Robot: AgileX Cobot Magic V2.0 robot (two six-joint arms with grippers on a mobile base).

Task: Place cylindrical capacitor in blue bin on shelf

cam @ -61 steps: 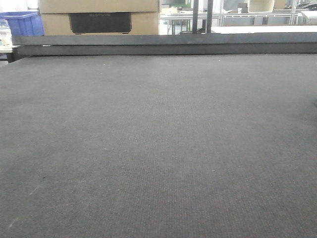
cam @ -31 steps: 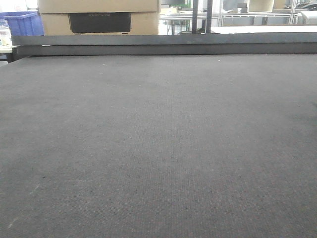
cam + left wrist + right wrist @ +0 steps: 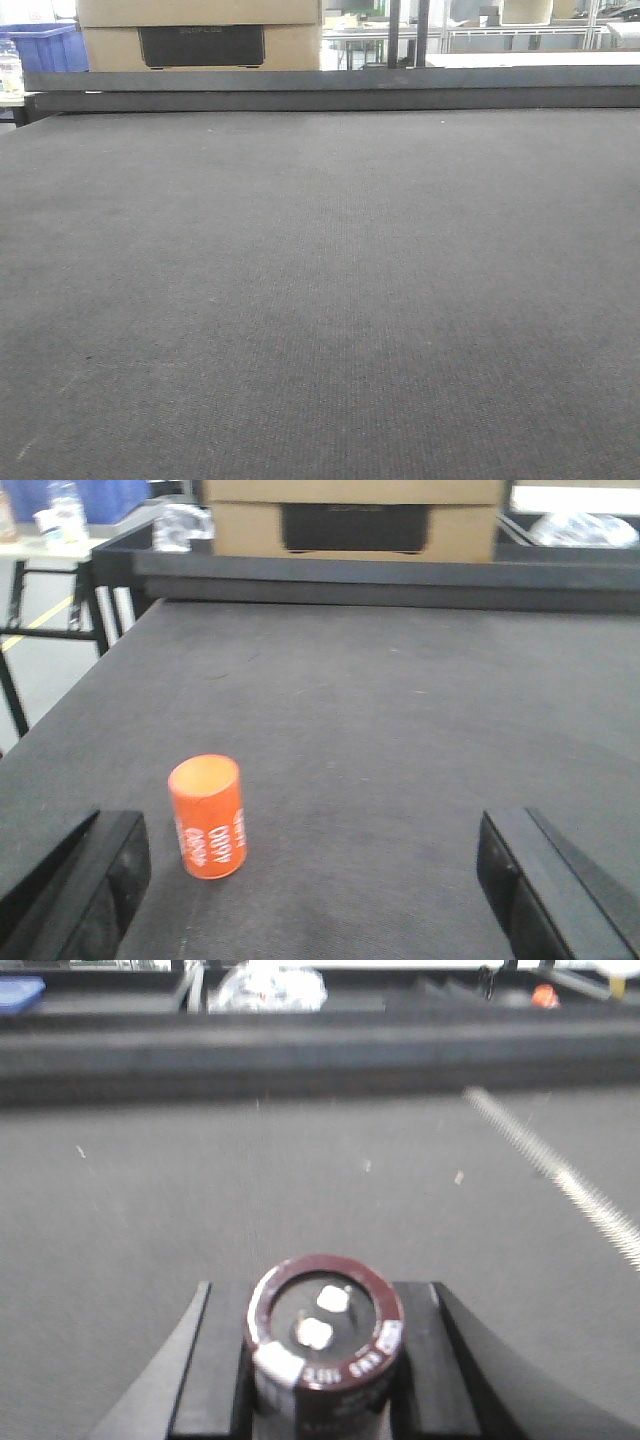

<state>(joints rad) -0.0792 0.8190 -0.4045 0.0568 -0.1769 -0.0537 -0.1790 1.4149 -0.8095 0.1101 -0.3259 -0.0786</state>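
One stage of the task reads as complete: the cylindrical capacitor, dark maroon with two pale terminals on its top, sits upright, clamped in the right pincer over the dark felt table. The left pincer is spread wide and holds nothing; an orange cylinder stands on the table between its fingers, nearer the left one. Carrying and release are not yet done. A blue bin shows well beyond the table's far edge, though whether it is the target cannot be told.

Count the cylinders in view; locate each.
2. An orange cylinder stands on the mat by the open left tool; a dark cylinder is gripped in the right tool. Others may be hidden.
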